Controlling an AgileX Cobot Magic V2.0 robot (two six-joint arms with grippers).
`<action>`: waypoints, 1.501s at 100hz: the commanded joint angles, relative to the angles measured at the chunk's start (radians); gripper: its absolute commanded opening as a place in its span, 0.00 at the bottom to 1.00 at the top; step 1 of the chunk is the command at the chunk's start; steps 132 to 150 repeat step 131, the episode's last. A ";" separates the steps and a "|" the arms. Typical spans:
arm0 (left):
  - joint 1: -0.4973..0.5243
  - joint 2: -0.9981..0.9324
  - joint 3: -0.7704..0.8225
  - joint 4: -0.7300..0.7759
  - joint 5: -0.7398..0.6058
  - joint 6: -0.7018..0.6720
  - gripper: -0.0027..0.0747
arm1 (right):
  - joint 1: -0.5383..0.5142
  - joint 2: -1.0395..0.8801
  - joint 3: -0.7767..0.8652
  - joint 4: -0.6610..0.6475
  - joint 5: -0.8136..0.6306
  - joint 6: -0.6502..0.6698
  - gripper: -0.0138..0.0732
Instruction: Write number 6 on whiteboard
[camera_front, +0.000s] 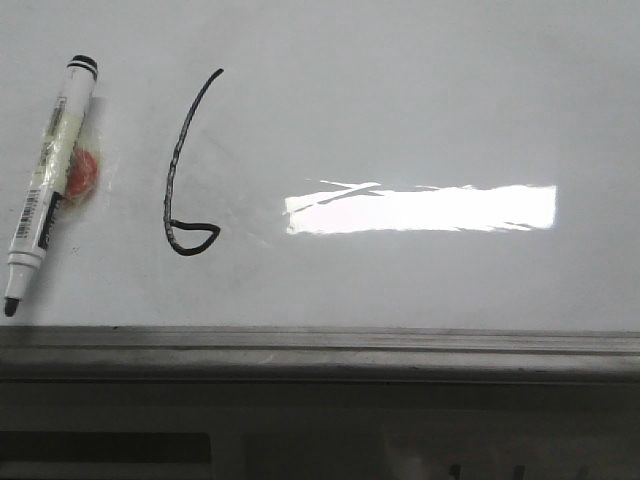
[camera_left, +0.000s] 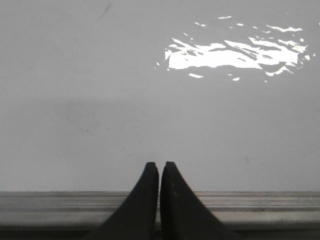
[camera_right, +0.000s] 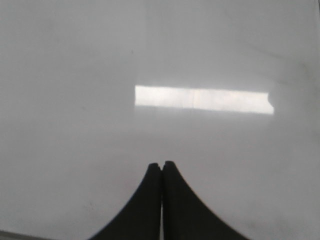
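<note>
Grey metal edge rail (camera_front: 320, 345): runs along the near border of the whiteboard (camera_front: 420, 110); in the front view nothing rests on it.
Left gripper (camera_left: 159, 167): black fingers pressed together with only a hairline gap between the tips, holding nothing; tips sit just past the rail, over bare board.
Right gripper (camera_right: 161, 166): black fingers closed tip to tip, holding nothing; tips lie over bare board surface.
Marker pen (camera_front: 48, 185): lies flat on the whiteboard, left of the number 6 and apart from it; uncapped black tip points toward the rail, black end cap points away; white barrel with a printed label.
Orange-red spot (camera_front: 82, 172): seen against the right side of the pen barrel at mid-length; what it is cannot be told.
Number 6 (camera_front: 188, 170): thin black stroke on the whiteboard, between the pen and the light reflection; long curved stem, with a small flattened loop at the end nearer the rail.
Light reflection (camera_front: 420, 209): bright rectangle on the glossy surface, right of the number 6, level with its loop.
</note>
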 joint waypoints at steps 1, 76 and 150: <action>0.002 -0.029 0.023 -0.002 -0.065 -0.007 0.01 | -0.020 -0.021 0.013 -0.009 0.003 0.003 0.09; 0.002 -0.029 0.023 -0.004 -0.070 -0.007 0.01 | -0.082 -0.021 0.014 -0.093 0.149 0.146 0.09; 0.002 -0.029 0.023 -0.004 -0.070 -0.007 0.01 | -0.082 -0.021 0.014 -0.092 0.149 0.146 0.09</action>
